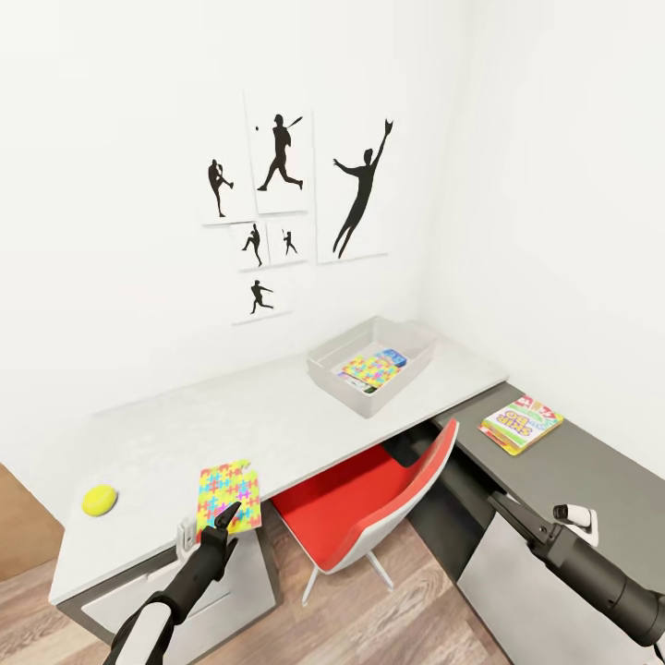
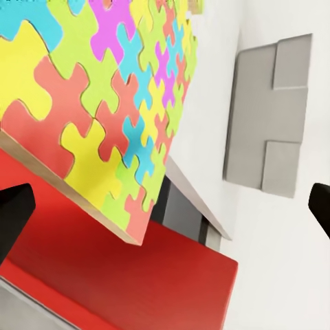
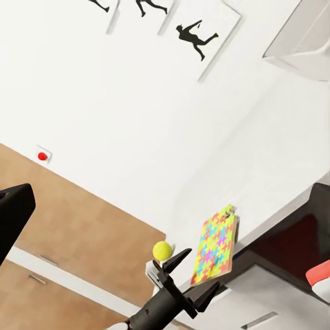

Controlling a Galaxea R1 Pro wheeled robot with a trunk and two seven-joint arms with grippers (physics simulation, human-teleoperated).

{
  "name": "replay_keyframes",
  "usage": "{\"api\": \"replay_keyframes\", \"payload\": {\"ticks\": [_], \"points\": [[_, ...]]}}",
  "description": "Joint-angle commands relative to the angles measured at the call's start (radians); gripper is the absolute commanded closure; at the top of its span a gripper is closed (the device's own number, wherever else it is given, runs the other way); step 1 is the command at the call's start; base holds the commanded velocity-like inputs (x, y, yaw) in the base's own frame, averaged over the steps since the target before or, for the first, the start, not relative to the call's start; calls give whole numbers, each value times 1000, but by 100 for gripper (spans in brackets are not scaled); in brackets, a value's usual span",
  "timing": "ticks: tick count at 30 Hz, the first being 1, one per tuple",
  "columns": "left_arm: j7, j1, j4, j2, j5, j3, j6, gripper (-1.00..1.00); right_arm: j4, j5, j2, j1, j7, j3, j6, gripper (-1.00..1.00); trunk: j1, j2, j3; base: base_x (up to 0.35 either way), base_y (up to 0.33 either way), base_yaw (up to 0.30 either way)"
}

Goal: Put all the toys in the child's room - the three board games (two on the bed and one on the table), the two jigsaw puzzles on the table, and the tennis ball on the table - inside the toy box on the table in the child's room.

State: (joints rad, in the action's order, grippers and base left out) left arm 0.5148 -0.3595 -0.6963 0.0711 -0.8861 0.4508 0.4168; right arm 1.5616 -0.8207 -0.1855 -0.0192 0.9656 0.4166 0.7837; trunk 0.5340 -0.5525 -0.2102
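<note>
A jigsaw puzzle [image 1: 227, 489] lies at the front edge of the table [image 1: 277, 416], its near corner overhanging. My left gripper [image 1: 224, 519] is open just in front of that corner; the left wrist view has the puzzle [image 2: 103, 103] ahead of the spread fingers [image 2: 12, 214]. The tennis ball [image 1: 99, 500] rests to the puzzle's left. The toy box [image 1: 407, 336] stands at the back right, holding another puzzle [image 1: 369, 370] and a blue board game [image 1: 392, 356]. The SKIP BO game [image 1: 522, 423] lies on the lower dark section. My right gripper [image 1: 499, 503] hangs open, low at the right.
A red and white swivel chair [image 1: 369, 499] is tucked under the desk between both arms. White walls close the corner behind and to the right. In the right wrist view I see my left gripper [image 3: 184, 273], the puzzle [image 3: 216, 247], the ball [image 3: 162, 250] and a red wall button [image 3: 42, 156].
</note>
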Motion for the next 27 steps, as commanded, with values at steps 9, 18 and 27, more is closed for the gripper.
{"api": "replay_keyframes", "payload": {"ticks": [9, 18, 27], "points": [[-6, -1, 1, 0, -4, 13, 7, -100, 0, -3, -1, -1, 1, 2, 6, -100, 0, -2, -2, 4, 0, 0], [-8, -3, 21, 1, -5, 97, 6, -100, 0, -3, -1, -1, 1, 1, 6, -100, 0, -2, -2, 0, 0, 0], [-10, -12, 46, 1, -6, 110, -41, -100, 0, -3, -1, -1, 1, 1, 6, -100, 0, -2, -2, 0, 0, 0]]}}
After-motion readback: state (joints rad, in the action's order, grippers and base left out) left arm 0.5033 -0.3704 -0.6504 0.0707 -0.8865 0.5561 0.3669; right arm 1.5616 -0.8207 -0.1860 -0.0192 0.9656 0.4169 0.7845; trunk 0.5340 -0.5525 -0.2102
